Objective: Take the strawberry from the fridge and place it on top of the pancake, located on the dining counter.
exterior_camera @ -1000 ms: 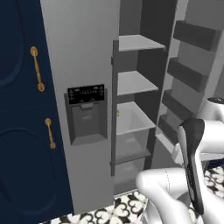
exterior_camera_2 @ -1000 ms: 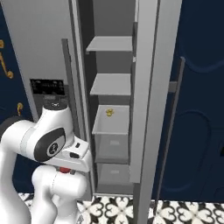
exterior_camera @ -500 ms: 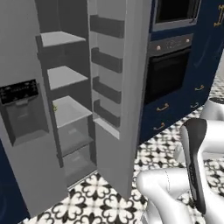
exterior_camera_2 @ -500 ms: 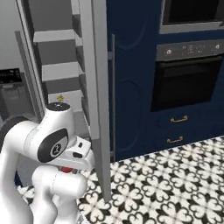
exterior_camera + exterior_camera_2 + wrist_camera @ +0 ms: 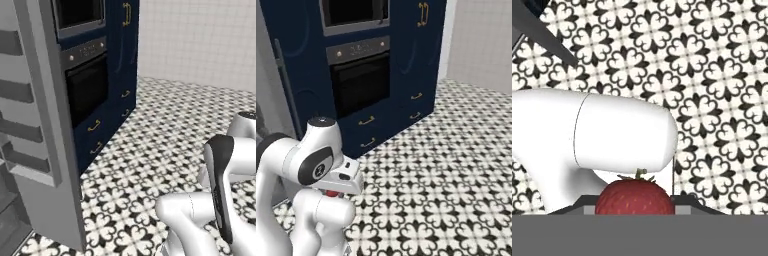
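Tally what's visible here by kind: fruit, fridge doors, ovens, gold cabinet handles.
Fruit: 1, the strawberry in the gripper
Fridge doors: 1, the open fridge door
Ovens: 1, the oven
Gold cabinet handles: 6, such as the drawer handle
Total: 9

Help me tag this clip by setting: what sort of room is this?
A home kitchen, rendered: a built-in oven set in navy cabinets with gold handles, an open steel fridge door, and patterned black-and-white floor tiles.

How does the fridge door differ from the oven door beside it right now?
The fridge door is plain grey steel, tall, and swung open with its inner shelf racks showing. The oven door is black glass, much shorter, and closed flush in the navy cabinets. Both stand upright above the patterned tile floor.
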Controlling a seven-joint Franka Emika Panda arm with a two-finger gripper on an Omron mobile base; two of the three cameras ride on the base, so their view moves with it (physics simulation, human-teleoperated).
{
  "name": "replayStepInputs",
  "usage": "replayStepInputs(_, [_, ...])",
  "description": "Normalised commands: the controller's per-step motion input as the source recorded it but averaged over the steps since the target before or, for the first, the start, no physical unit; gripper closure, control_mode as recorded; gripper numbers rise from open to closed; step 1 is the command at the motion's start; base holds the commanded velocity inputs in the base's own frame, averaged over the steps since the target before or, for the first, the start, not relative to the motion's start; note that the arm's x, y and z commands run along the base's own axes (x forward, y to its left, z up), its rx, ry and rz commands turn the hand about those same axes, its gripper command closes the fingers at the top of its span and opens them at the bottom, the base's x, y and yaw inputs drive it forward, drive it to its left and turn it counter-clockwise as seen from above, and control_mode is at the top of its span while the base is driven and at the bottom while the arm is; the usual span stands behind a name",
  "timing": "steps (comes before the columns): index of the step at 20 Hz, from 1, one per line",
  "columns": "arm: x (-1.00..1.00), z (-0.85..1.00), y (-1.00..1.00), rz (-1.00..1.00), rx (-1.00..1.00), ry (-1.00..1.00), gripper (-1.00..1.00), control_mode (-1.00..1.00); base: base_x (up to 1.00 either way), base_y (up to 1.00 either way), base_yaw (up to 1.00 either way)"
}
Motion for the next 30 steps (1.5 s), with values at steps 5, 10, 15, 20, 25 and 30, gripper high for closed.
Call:
replayStepInputs(5, [0.00, 0.00, 0.00, 0.00, 0.00, 0.00, 1.00, 1.00, 0.00, -1.00, -0.71])
replayStepInputs(10, [0.00, 0.00, 0.00, 0.00, 0.00, 0.00, 1.00, 1.00, 0.35, -1.00, -0.53])
replayStepInputs(15, [0.00, 0.00, 0.00, 0.00, 0.00, 0.00, 1.00, 1.00, 1.00, -0.57, -0.16])
replayStepInputs(20, [0.00, 0.00, 0.00, 0.00, 0.00, 0.00, 1.00, 1.00, 1.00, 0.11, 0.00])
replayStepInputs(25, [0.00, 0.00, 0.00, 0.00, 0.00, 0.00, 1.00, 1.00, 1.00, 0.49, -0.10])
replayStepInputs(30, [0.00, 0.00, 0.00, 0.00, 0.00, 0.00, 1.00, 1.00, 1.00, 0.88, -0.22])
